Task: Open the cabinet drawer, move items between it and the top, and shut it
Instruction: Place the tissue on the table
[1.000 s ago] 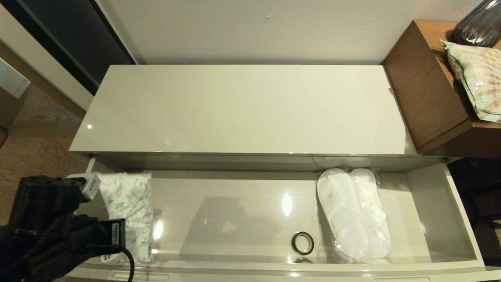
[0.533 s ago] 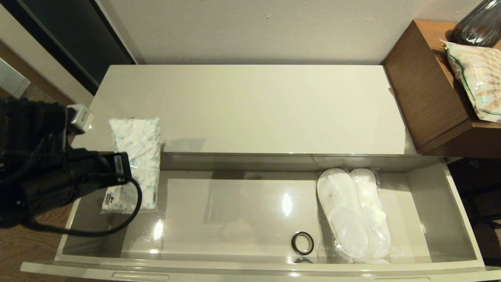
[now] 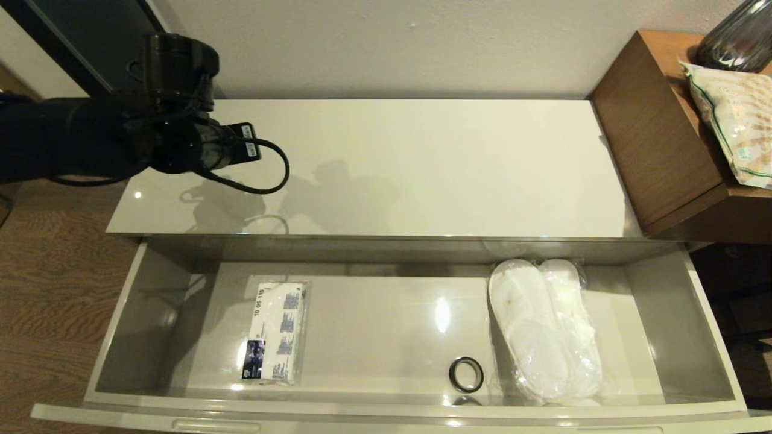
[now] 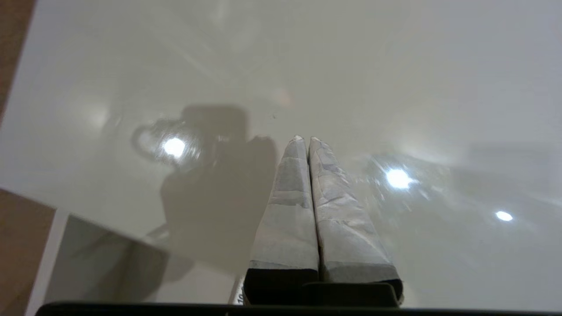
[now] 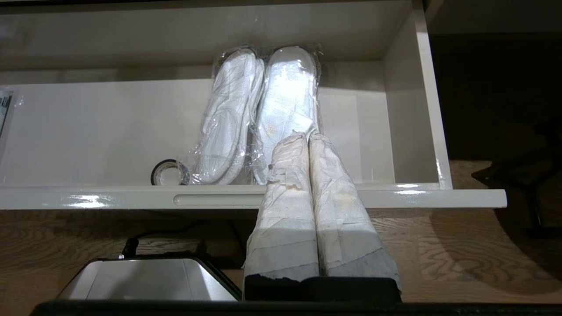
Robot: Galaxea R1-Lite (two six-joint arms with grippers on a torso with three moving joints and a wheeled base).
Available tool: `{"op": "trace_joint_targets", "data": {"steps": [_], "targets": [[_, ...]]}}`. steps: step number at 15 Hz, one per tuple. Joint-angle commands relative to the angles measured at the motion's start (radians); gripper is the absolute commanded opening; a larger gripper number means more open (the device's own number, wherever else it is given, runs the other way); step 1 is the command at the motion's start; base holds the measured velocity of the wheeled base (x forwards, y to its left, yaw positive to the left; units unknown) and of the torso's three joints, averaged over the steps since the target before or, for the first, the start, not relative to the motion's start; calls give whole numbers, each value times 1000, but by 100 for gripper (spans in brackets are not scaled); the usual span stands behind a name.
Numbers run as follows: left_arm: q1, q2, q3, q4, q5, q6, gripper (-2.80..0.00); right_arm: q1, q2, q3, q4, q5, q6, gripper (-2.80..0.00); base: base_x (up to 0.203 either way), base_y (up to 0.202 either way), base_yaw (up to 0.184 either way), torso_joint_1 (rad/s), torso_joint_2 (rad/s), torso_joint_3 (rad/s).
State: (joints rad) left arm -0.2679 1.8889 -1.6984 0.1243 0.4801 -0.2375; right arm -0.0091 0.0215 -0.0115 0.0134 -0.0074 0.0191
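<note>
The cabinet drawer (image 3: 386, 416) stands pulled wide open below the glossy cream top (image 3: 392, 169). The wrapped white slippers (image 3: 543, 325) lie at its right end. The small white pack (image 3: 276, 331) rests flat on the drawer floor left of the middle, its printed label up. My left arm (image 3: 175, 138) reaches over the top's left end; the left gripper (image 4: 304, 139) is shut with nothing in it, just above the bare slab. Low in front of the drawer's rim (image 5: 395, 197), the right gripper (image 5: 303, 135) is shut and empty, pointing toward the slippers (image 5: 259, 109).
A small black ring (image 3: 466, 374) lies on the drawer floor just left of the slippers. A brown wooden box (image 3: 657, 138) adjoins the top on the right, carrying a beige green-edged snack bag (image 3: 736, 120) and a dark vase (image 3: 739, 36). The wall runs behind the cabinet.
Half a second ago the pack hung by my left arm at the top's front left edge. Now it lies in the drawer, other face up. The arm has swung back over the top.
</note>
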Motion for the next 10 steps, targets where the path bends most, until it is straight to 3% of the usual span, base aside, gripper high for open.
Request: {"op": "trace_joint_targets", "data": {"steps": [1, 3, 6, 10], "targets": [[6, 164, -116, 30, 26, -21, -280, 0, 0, 1, 0, 0, 1, -280, 0, 0, 0, 0, 0, 0], [7, 124, -33, 42, 37, -50, -280, 0, 0, 1, 0, 0, -1, -280, 0, 0, 0, 0, 0, 0], [8, -65, 240, 43, 34, -84, -280, 0, 0, -1, 0, 0, -1, -280, 0, 0, 0, 0, 0, 0], [-9, -341, 527, 75, -26, -104, -280, 0, 0, 1, 0, 0, 1, -280, 0, 0, 0, 0, 0, 0]]}}
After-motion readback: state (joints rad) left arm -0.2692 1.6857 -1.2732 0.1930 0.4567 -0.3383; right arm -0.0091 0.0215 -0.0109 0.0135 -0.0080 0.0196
